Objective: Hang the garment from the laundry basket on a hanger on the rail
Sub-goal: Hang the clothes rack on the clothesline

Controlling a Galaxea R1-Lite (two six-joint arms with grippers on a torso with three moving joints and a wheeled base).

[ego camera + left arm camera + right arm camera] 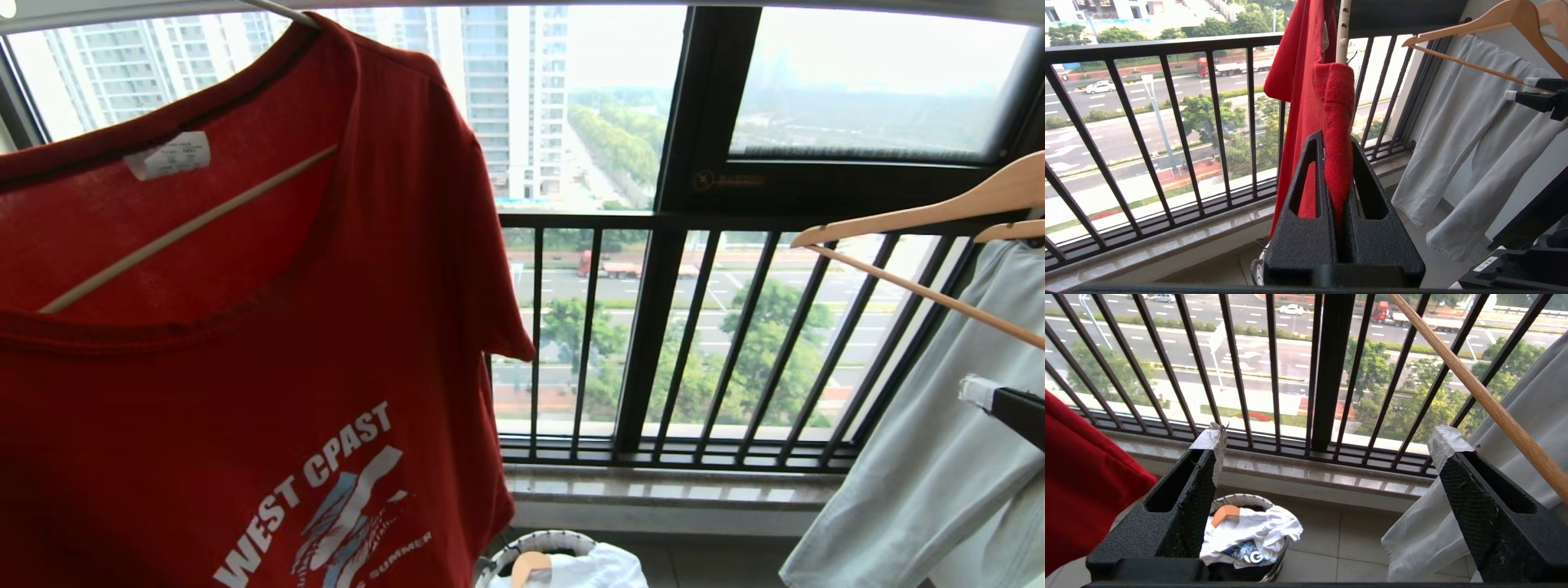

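The red garment [245, 367] hangs on the cream hanger [188, 229], whose bar shows through the neck opening, and it fills the left of the head view. The hanger's hook goes up toward the grey rail [98, 16] along the top edge. In the left wrist view, my left gripper [1336, 141] is shut on a fold of the garment [1298, 81], just below the hanger's stem [1343, 28]. My right gripper [1329, 435] stands open and empty to the right, above the floor. The laundry basket [1241, 498] sits on the floor below.
A white printed T-shirt [1249, 535] and a wooden hanger tip lie in the basket. Pale grey trousers [914, 474] hang on wooden hangers [922, 212] at the right, close to my right gripper's finger [1004, 404]. The black balcony railing [678, 220] and a stone sill stand straight ahead.
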